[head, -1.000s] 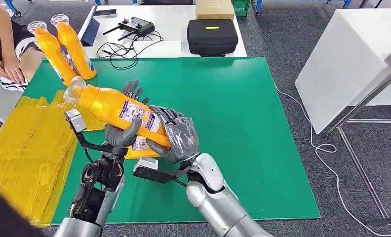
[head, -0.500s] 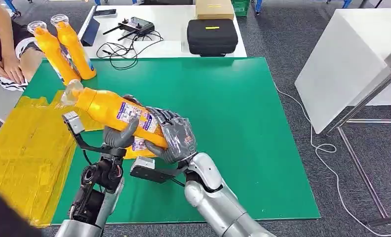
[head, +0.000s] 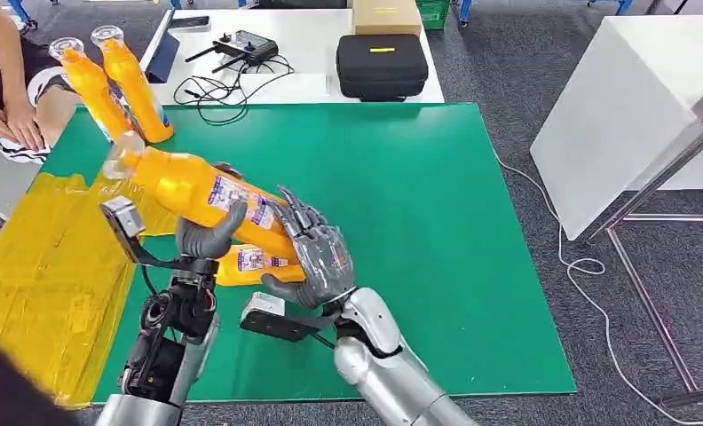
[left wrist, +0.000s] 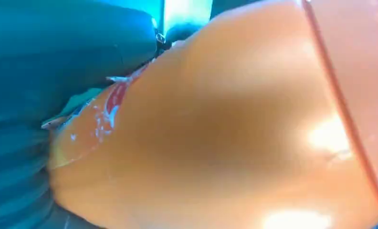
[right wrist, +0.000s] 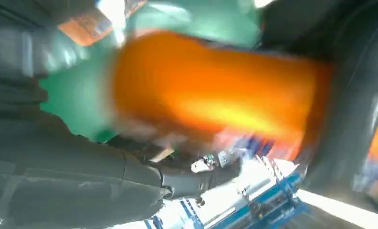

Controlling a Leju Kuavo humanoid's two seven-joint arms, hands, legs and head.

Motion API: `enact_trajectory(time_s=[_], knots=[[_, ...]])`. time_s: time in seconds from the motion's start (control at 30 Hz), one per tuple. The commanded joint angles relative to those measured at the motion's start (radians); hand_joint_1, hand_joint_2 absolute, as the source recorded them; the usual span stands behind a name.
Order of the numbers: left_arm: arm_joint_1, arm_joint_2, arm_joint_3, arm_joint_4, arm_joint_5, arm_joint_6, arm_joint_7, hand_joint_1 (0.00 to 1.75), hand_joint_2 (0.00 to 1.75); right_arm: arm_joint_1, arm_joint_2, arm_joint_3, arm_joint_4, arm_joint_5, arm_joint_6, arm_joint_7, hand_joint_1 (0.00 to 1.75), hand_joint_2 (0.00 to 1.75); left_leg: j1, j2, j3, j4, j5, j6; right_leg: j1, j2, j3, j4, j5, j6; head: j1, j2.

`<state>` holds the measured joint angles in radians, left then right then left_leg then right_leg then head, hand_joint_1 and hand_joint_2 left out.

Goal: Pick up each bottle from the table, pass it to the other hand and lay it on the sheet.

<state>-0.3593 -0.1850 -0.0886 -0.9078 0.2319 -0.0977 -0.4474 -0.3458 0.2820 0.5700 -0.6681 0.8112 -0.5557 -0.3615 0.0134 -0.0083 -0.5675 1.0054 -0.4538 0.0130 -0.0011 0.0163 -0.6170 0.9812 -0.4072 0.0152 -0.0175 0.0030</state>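
The left hand [head: 208,238] grips the orange bottle [head: 201,197] in the air above the green mat [head: 419,222], its cap toward the yellow sheet [head: 51,275]. The right hand [head: 317,257] has its fingers spread and I judge it holds nothing, only touching the bottle's base. If the left hand's hold is weak, the tilted bottle could slip onto the second bottle [head: 255,264] lying under it.

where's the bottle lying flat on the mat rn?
In the head view, the lying bottle is on the green mat, just right of the yellow sheet, beneath the held bottle and between the left hand and right hand.
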Motion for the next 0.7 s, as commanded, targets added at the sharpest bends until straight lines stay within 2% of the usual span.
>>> enact_trajectory(time_s=[0.03, 0.33, 0.4, 0.43, 0.47, 0.57, 0.6, 0.67, 0.7], knots=[[-0.021, 0.033, 0.080, -0.104, -0.123, 0.122, 0.002, 1.75, 1.75, 0.076, -0.087, -0.129, -0.256, -0.070, -0.008, -0.026, 0.00, 1.75, 0.000, -0.001, 0.002, -0.001, -0.001, 0.000, 0.000, -0.003, 0.002, 0.000, -0.001, 0.000, 0.000, 0.000], [-0.021, 0.028, 0.079, -0.100, -0.125, 0.122, 0.002, 1.75, 1.75, 0.077, -0.082, -0.126, -0.250, -0.065, -0.011, -0.021, 0.00, 1.75, 0.000, -0.001, 0.005, -0.002, -0.002, 0.000, 0.000, -0.003, 0.006, -0.001, -0.002, 0.000, 0.000, 0.000], [-0.017, 0.033, 0.084, -0.112, -0.208, 0.229, -0.018, 1.75, 1.75, 0.114, -0.072, -0.180, -0.333, -0.190, -0.061, -0.113, 0.00, 1.75, 0.000, 0.000, 0.002, -0.001, -0.001, 0.000, 0.000, -0.001, 0.002, -0.001, -0.001, 0.000, 0.000, 0.000], [-0.012, 0.041, 0.106, -0.120, -0.185, 0.209, -0.004, 1.75, 1.75, 0.140, -0.082, -0.194, -0.412, -0.235, -0.077, -0.137, 0.00, 1.75, 0.000, 0.000, 0.004, -0.001, -0.001, 0.000, 0.000, -0.002, 0.004, -0.001, -0.002, 0.000, 0.000, 0.000], [-0.008, 0.052, 0.117, -0.122, -0.187, 0.215, -0.006, 1.75, 1.75, 0.167, -0.092, -0.204, -0.490, -0.264, -0.086, -0.140, 0.00, 1.75, 0.000, 0.000, 0.006, -0.002, -0.002, 0.000, 0.000, -0.002, 0.006, -0.001, -0.003, 0.000, 0.000, 0.000], [-0.013, 0.084, 0.131, -0.114, -0.345, 0.400, -0.054, 1.75, 1.75, 0.217, -0.112, -0.219, -0.623, -0.283, -0.089, -0.125, 0.00, 1.75, -0.001, -0.001, 0.005, -0.001, -0.002, 0.000, 0.000, -0.002, 0.005, 0.000, -0.003, 0.000, 0.000, 0.000], [-0.024, 0.105, 0.115, -0.083, -0.537, 0.596, -0.051, 1.75, 1.75, 0.232, -0.115, -0.230, -0.649, -0.271, -0.104, -0.115, 0.00, 1.75, 0.000, 0.000, 0.003, -0.001, -0.001, 0.000, 0.000, -0.002, 0.003, 0.000, -0.002, 0.000, 0.000, 0.000], [-0.044, 0.138, 0.112, -0.021, -0.776, 0.793, -0.021, 1.75, 1.75, 0.247, -0.117, -0.242, -0.664, -0.269, -0.101, -0.113, 0.00, 1.75, 0.000, 0.000, 0.004, -0.001, -0.002, 0.000, 0.000, -0.002, 0.005, -0.001, -0.002, 0.000, 0.000, 0.000], [-0.028, 0.082, 0.349, -0.091, -1.279, 0.796, 0.059, 1.75, 1.75, 0.246, -0.115, -0.248, -0.651, -0.261, -0.098, -0.105, 0.00, 1.75, 0.000, 0.000, 0.006, -0.002, -0.002, 0.000, 0.000, -0.002, 0.006, -0.001, -0.002, 0.000, 0.000, 0.000]])
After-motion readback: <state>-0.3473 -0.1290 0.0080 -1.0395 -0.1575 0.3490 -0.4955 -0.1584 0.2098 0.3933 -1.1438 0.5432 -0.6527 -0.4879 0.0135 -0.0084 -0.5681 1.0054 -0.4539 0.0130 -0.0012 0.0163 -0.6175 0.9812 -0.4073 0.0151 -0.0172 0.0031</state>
